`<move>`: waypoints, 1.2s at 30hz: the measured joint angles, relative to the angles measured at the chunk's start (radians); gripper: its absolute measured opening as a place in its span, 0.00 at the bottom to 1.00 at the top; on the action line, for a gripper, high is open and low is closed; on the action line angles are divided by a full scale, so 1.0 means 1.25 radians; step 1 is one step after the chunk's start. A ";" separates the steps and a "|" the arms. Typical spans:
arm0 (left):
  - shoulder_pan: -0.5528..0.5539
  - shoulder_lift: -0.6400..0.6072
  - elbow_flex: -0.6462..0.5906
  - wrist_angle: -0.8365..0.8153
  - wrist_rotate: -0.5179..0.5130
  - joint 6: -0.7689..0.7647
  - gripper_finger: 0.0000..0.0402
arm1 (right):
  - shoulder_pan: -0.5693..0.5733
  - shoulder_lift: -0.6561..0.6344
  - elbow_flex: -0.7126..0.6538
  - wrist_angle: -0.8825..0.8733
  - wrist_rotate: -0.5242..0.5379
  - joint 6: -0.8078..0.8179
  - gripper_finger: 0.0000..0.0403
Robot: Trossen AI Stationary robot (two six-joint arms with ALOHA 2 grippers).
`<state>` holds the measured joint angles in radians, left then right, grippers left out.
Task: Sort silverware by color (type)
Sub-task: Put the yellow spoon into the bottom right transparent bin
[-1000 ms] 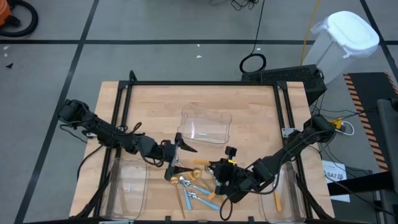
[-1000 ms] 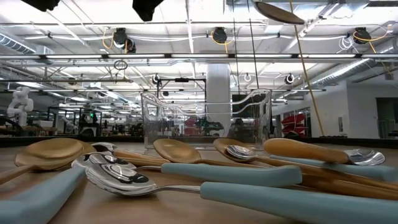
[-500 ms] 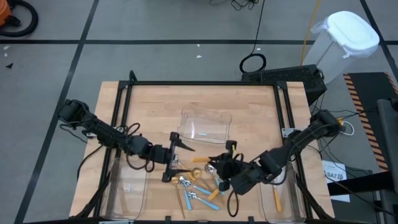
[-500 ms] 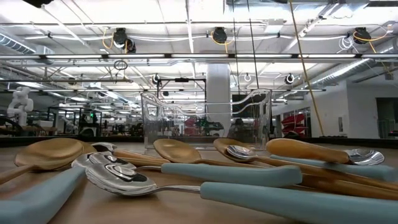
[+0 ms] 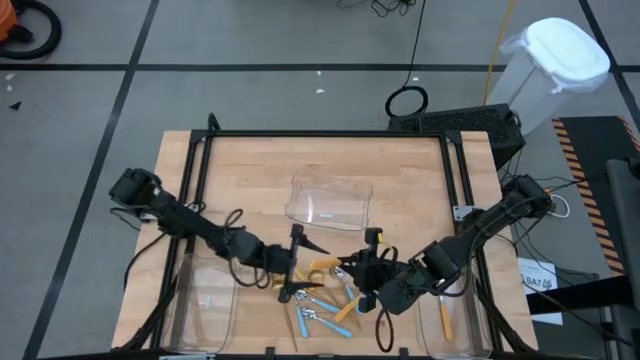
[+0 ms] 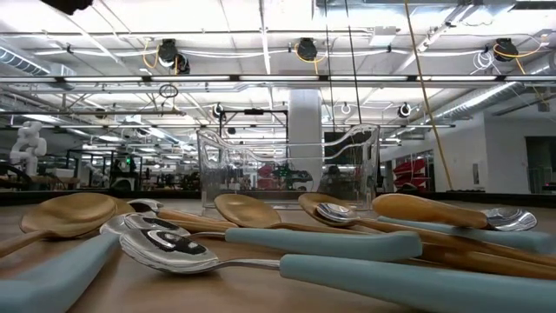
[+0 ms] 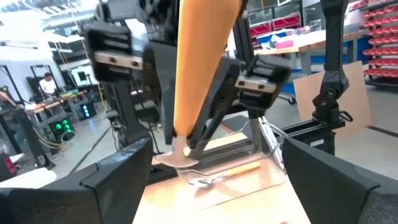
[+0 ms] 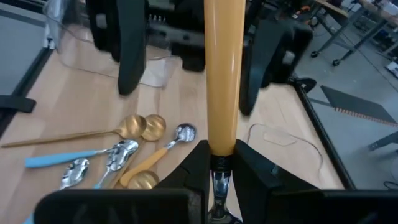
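My right gripper [image 5: 362, 272] is shut on an orange-handled spoon [image 8: 222, 74], held in the air over the table's near middle. The handle points toward my left gripper [image 5: 297, 264], which is open. The left gripper's fingers [image 8: 132, 53] stand on either side of the handle's free end, and I cannot tell whether they touch it. More silverware [image 5: 322, 305] lies in a loose pile on the wood below: blue-handled spoons [image 6: 330, 243], gold spoons [image 8: 134, 127] and another orange-handled one [image 8: 149, 163]. My right gripper pinches the spoon between its two fingers where the orange handle meets the metal stem [image 8: 215, 160]. It comes from the table's right, slanting slightly down, and the handle runs on ahead along the fingers. The spoon is lifted clear of the table, its silver bowl [image 7: 177, 158] at the fingers.
Three clear plastic trays stand around the pile: one at the far middle [image 5: 330, 200], one at the near left [image 5: 205, 295], and one at the near right [image 5: 445, 300] with an orange-handled spoon [image 5: 445, 322] in it. A black frame [image 5: 320, 135] borders the table.
My left gripper has moved toward the right and near edge, up to the held spoon, rolling as it went, and has stayed open. My right gripper has risen a little with the spoon, which has gone up out of the low view.
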<state>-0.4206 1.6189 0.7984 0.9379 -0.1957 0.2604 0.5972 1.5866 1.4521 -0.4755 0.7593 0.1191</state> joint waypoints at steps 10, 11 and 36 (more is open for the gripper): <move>-0.018 0.182 0.209 -0.104 -0.046 0.025 0.89 | 0.023 0.002 -0.002 0.010 -0.003 0.002 0.11; -0.024 0.182 0.226 -0.138 -0.056 0.027 0.89 | 0.031 0.002 -0.002 0.013 -0.002 0.008 0.11; -0.016 0.170 0.284 -0.165 0.006 -0.034 0.89 | 0.152 -0.006 0.000 -0.076 0.150 0.138 0.11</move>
<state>-0.4406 1.8313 1.1538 0.7319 -0.1879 0.2181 0.7868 1.5787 1.4521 -0.5706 0.9465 0.2918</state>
